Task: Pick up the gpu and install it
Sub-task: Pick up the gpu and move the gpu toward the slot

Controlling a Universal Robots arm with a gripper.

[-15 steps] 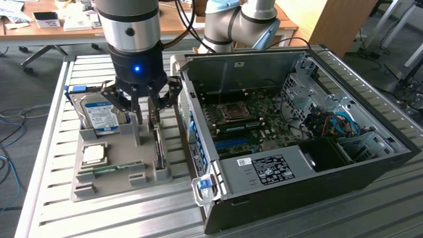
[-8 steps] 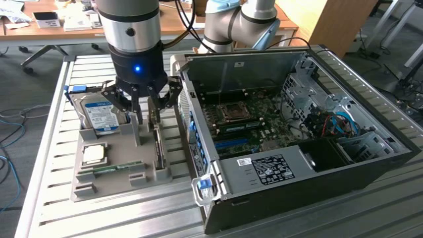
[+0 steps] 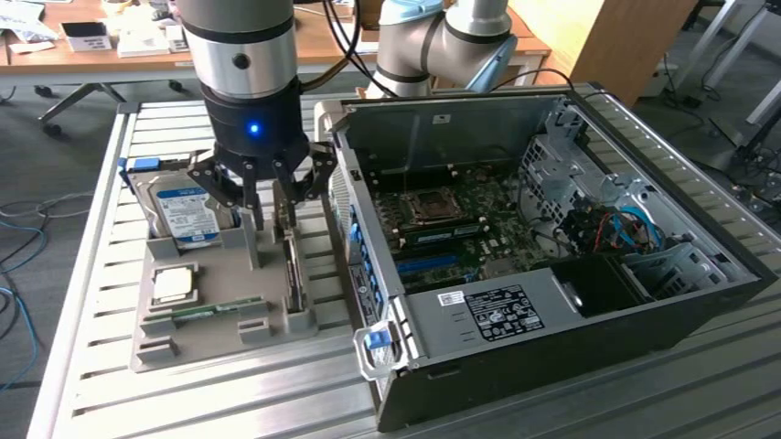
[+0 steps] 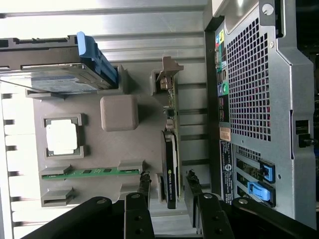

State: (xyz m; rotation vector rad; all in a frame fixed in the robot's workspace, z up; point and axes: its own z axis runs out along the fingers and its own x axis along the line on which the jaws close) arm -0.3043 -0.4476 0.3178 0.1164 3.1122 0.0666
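Green gpu [image 4: 170, 152] edge-on, face hidden, claw [image 4: 168, 179] astride

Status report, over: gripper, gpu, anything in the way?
Gripper open, fingers astride gpu, not clamped. It stands upright in gray holder. Hard drive well aside.

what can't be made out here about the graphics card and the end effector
- Exterior view: the graphics card stands on edge in the tray. The end effector hides part of it, and its faces don't show.
- Wrist view: seen from overhead, whether the fingers beside the card are level with it or above it.
- Wrist view: the hard drive is cut off by the picture's edge.
- Exterior view: the card slot inside the computer is too small to pick out.
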